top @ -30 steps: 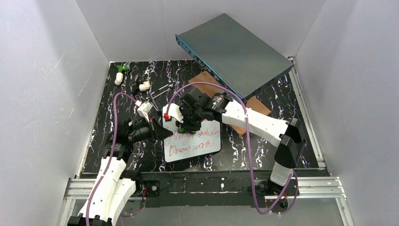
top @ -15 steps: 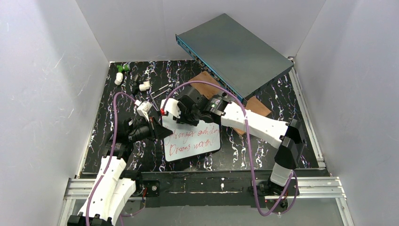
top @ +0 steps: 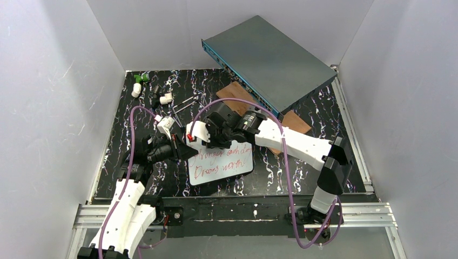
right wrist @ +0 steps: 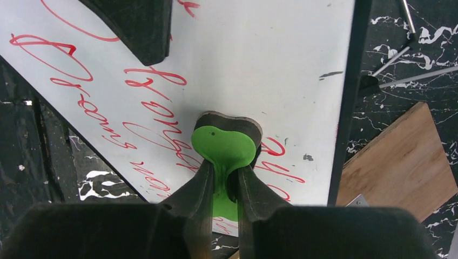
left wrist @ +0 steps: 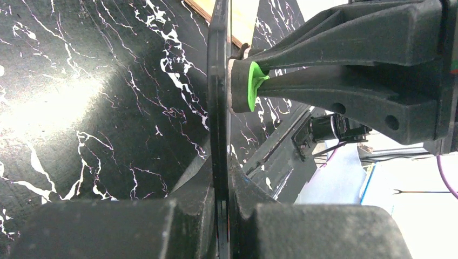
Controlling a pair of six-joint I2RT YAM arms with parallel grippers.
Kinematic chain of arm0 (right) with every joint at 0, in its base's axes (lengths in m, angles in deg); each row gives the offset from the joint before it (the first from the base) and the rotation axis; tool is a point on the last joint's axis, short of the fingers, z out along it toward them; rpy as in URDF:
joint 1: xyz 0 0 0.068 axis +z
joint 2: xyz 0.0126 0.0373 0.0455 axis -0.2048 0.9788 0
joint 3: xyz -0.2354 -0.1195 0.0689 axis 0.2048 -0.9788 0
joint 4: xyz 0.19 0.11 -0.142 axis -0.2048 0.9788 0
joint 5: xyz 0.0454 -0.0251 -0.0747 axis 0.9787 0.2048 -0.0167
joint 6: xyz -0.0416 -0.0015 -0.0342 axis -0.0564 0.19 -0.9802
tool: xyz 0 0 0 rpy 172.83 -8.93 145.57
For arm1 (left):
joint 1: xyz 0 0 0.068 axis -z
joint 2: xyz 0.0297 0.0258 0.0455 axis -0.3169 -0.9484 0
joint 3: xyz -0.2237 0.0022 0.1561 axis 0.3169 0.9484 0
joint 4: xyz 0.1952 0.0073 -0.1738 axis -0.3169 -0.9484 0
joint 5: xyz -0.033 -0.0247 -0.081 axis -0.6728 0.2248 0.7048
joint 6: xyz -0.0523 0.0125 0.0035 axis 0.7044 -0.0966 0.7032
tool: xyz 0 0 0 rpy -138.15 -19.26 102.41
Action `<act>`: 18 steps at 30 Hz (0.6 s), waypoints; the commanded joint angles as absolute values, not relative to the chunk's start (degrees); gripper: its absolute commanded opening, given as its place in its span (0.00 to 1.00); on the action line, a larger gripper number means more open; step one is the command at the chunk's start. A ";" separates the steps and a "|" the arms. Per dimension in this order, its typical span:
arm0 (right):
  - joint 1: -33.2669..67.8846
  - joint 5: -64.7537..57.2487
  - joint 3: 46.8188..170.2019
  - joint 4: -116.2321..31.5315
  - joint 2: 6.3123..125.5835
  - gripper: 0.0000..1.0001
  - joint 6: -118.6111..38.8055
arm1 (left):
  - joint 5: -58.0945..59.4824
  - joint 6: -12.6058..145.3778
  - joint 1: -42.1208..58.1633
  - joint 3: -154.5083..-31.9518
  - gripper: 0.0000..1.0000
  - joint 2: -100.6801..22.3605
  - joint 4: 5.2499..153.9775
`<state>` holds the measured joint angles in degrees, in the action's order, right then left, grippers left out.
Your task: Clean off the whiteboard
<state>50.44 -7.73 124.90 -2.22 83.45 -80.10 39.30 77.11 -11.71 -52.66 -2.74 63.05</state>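
Observation:
The whiteboard (top: pixel 222 162) is held up above the black marbled table, covered in red handwriting (right wrist: pixel 156 116). My left gripper (top: pixel 186 152) is shut on its left edge; in the left wrist view the thin black rim (left wrist: pixel 219 108) runs between the closed fingers of the left gripper (left wrist: pixel 224 162). My right gripper (top: pixel 211 140) is shut on a green eraser (right wrist: pixel 224 145) with a dark felt pad. The pad presses on the board (right wrist: pixel 259 59) near its upper left part, over the writing. The eraser (left wrist: pixel 253 83) meets the board's face in the left wrist view too.
A grey-teal metal box (top: pixel 270 54) leans at the back right over a brown wooden plank (top: pixel 294 121), which also shows beside the board (right wrist: pixel 399 156). Small white and green parts (top: pixel 139 85) and thin metal rods (top: pixel 186 105) lie at the back left.
My right gripper has slid the eraser a little across the top of the board. The left arm and the board have stayed put.

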 commanded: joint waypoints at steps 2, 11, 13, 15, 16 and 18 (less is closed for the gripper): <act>50.95 -9.01 123.87 -2.13 83.06 0.01 -80.87 | 39.46 71.46 -11.18 -54.42 0.00 -2.05 61.69; 49.21 -23.22 125.15 -10.45 84.01 0.01 -73.68 | 39.55 71.44 -11.18 -54.42 0.00 -2.07 61.57; 49.18 -23.81 124.72 -10.73 83.90 0.01 -73.81 | 39.54 71.34 -11.18 -54.47 0.00 -2.07 61.59; 49.19 -23.20 124.20 -10.52 83.92 0.01 -74.30 | 39.54 71.33 -11.18 -54.49 0.00 -2.07 61.53; 49.16 -21.72 124.03 -9.79 83.85 0.01 -74.83 | 39.54 71.29 -11.18 -54.53 0.00 -2.07 61.52; 49.17 -18.44 123.64 -8.05 83.70 0.01 -75.84 | 39.54 71.33 -11.18 -54.49 0.00 -2.12 61.51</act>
<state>50.46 -17.87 124.84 -5.03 83.45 -74.99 38.45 76.94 -11.76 -52.85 -2.65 63.34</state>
